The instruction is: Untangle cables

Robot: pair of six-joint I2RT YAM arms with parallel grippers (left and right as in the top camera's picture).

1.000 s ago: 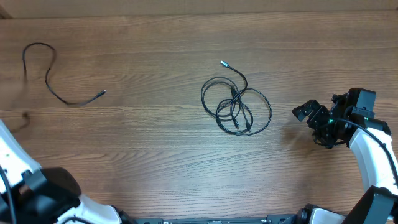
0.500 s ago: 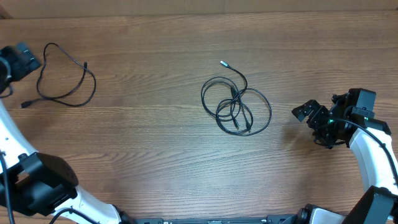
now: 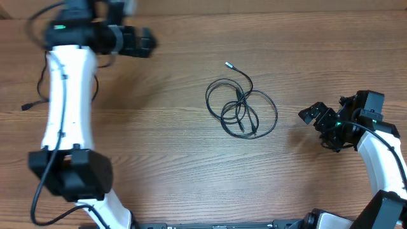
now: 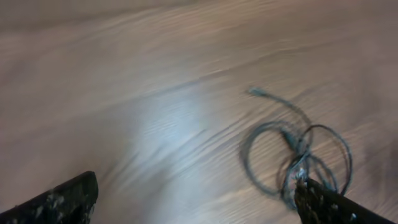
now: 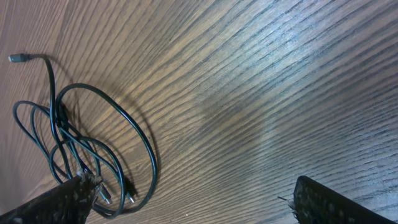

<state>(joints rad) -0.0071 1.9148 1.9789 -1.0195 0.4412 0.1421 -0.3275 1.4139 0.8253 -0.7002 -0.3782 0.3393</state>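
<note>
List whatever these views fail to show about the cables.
- Overhead: the loose cable at the far left is mostly hidden under the left arm, so its run cannot be traced.
- Overhead: the central tangle is too thin to count cords or read crossings.
- Left wrist: the whole view is blurred, and the left arm's finger covers the tangle's lower right.
- Right wrist: the right arm's finger covers the tangle's lower left.
</note>
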